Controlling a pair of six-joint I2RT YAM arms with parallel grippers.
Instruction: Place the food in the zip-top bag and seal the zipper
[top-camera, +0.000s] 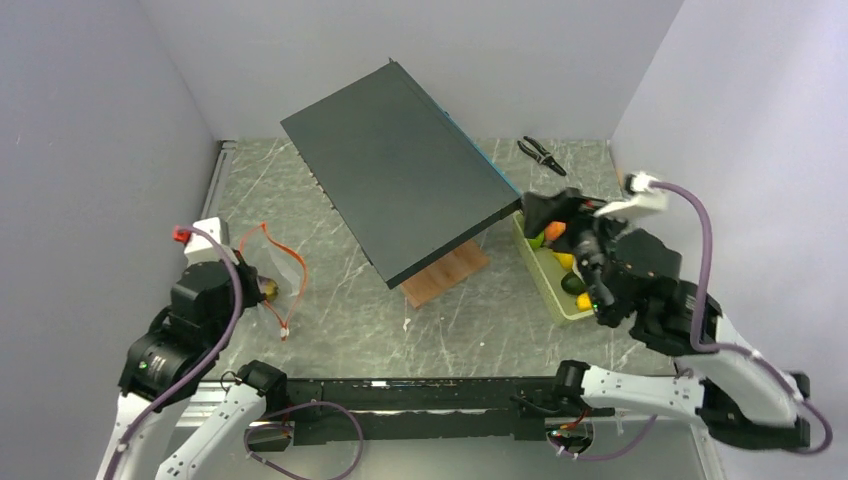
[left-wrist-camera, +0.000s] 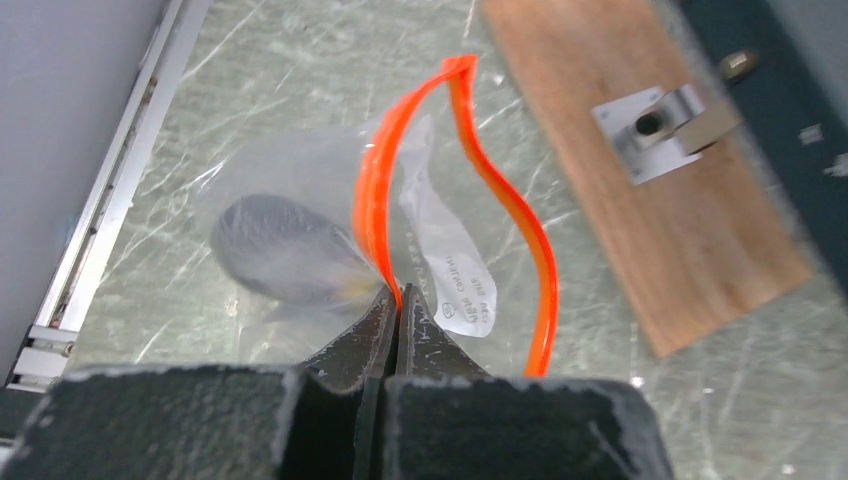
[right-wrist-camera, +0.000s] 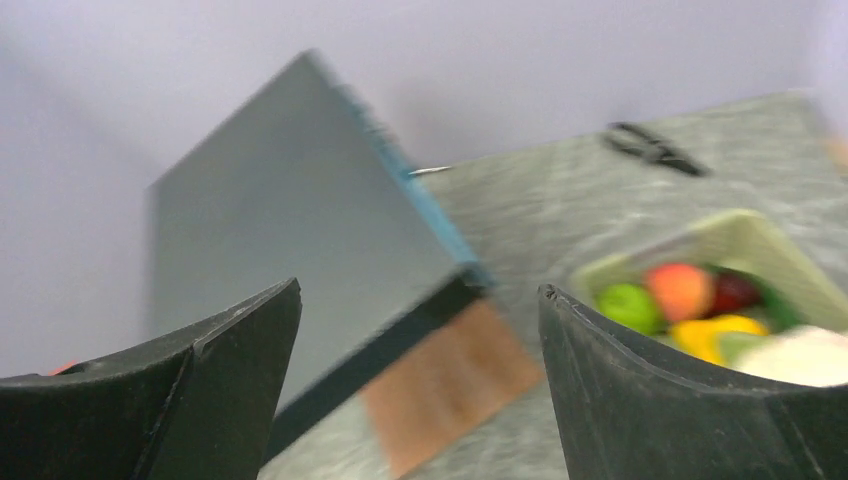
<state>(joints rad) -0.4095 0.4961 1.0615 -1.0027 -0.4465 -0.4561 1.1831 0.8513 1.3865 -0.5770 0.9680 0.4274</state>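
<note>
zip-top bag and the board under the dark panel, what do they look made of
The zip-top bag looks like thin clear plastic film, glossy and crinkled, the table showing through; its zipper seems a stiffer opaque orange-red plastic strip. The board looks like wood, matte reddish-brown, though blur hides any grain, carrying a silvery, probably aluminium, bracket.

We see a grey-green marbled table (top-camera: 330, 320) closed in by plain pale walls (top-camera: 90, 150). Over its middle sits a large dark flat panel (top-camera: 400, 190), tilted, with a blue strip along one edge. Its near edge lies over a reddish-brown wooden block (top-camera: 445, 275). A small silver metal bracket (left-wrist-camera: 655, 128) sits on that wood. Black pliers (top-camera: 541, 154) lie near the far wall. A pale green rectangular tray (top-camera: 556, 300) sits just right of the panel. An aluminium rail (top-camera: 222, 175) runs along the table's left edge.
</note>
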